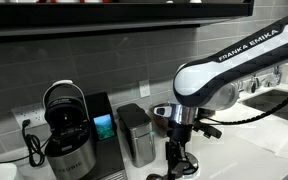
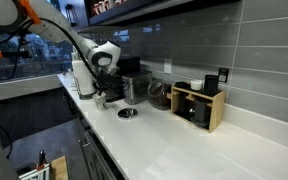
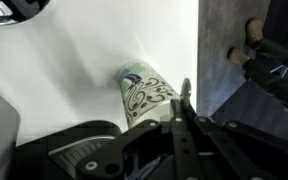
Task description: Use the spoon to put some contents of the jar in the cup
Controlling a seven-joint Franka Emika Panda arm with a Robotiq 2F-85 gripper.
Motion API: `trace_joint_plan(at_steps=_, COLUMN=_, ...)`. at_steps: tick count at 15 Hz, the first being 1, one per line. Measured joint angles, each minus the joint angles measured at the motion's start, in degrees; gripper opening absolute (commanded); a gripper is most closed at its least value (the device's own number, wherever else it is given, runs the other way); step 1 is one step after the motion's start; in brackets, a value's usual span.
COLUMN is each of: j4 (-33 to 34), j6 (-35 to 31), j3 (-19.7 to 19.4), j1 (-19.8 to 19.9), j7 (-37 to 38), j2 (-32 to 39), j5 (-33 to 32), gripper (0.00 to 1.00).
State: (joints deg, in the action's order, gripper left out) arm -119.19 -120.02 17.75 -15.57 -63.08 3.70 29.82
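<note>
Claw (image 3: 185, 92) pinched shut, pointing down low over white bench (image 2: 184, 140); unclear whether gripping anything. Close by, shiny round disc flat on bench before grey canister (image 2: 130, 90). Jar (image 2: 160, 95) just beyond canister, beside wooden rack (image 2: 199, 108), against tiled wall (image 2: 234, 60).

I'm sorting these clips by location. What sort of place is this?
Probably a kitchen or office coffee nook: a coffee machine on a white counter, a grey tiled backsplash, and a wooden caddy.

tool (image 1: 181, 165) near grey canister (image 1: 136, 134)
</note>
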Motion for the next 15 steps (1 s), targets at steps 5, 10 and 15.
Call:
trace_joint_plan(at_steps=5, j4=-1.8, j6=-3.5, j3=0.5, j1=-0.6, j7=-2.2, j2=-2.2, j5=-2.0, gripper=0.01)
trace_joint_plan(at_steps=10, j4=-3.9, j6=-5.0, j3=0.7, j1=-1.5, j7=-5.5, j2=-4.6, j5=-2.9, gripper=0.01)
trace_joint_plan(at_steps=15, j4=-5.1, j6=-7.0, j3=0.7, j1=-2.1, j7=-6.4, j2=-6.0, j5=-4.8, gripper=0.01)
